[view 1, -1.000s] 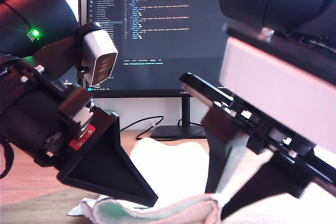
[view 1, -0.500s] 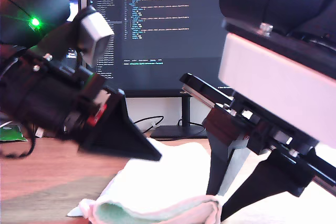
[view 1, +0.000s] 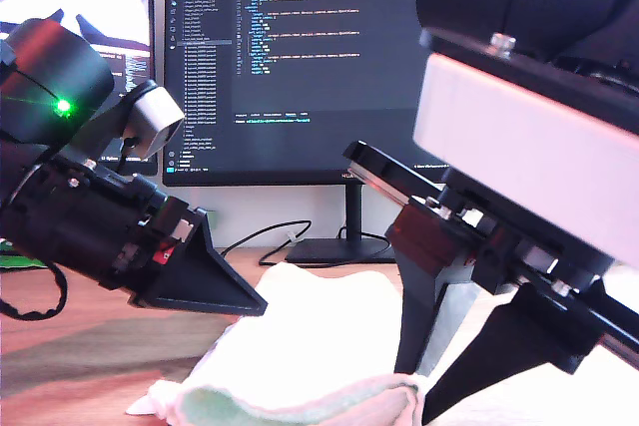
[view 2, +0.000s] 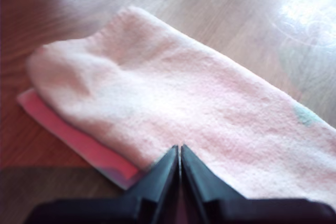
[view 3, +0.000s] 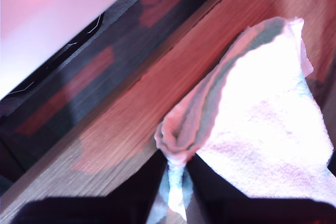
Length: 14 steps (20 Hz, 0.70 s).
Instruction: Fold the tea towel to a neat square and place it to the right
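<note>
The tea towel [view 2: 173, 103] lies folded over on the worktop [view 2: 220, 9]; my first claw [view 2: 180, 153] is closed empty, my second claw [view 3: 176, 169] pinches its corner; squaring and placing remain.

The towel [view 1: 310, 336] was pale pink and white, with a faint mint-green patch [view 1: 215, 408] on its near fold and a deeper pink layer [view 2: 84, 142] showing under one edge. The surface [view 1: 90, 346] was reddish-brown wood grain. My first gripper [view 2: 180, 156] and second gripper [view 3: 176, 174] had black fingers. In the exterior view, a dark monitor [view 1: 300, 67] showed lines of coloured code, and a green light [view 1: 63, 105] glowed on the arm at that view's left.
</note>
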Available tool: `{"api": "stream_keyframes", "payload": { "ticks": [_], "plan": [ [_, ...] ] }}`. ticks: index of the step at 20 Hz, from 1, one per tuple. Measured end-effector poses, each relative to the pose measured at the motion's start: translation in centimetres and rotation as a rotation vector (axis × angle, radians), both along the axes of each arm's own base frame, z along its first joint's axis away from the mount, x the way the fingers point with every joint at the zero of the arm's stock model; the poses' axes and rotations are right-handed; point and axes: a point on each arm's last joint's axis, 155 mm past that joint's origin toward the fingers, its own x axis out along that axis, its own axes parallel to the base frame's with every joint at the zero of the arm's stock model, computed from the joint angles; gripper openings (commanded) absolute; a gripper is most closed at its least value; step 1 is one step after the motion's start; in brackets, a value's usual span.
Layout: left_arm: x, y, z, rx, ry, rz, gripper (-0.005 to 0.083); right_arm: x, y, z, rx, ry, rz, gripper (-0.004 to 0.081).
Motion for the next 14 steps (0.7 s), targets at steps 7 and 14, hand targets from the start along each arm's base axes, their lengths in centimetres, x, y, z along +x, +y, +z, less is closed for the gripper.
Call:
{"api": "stream_keyframes", "payload": {
  "ticks": [7,14],
  "plan": [
    [1.6,-1.0,2.0,-0.044,-0.075,-0.012,-0.0020,-0.3,0.1,0.0,0.003,0.011,0.007,-0.0011],
    [1.8,-0.9,-1.1,-0.004,-0.003,-0.011,-0.0020,-0.3,0.1,0.0,0.010,0.027,-0.013,-0.0011]
  ]
}}
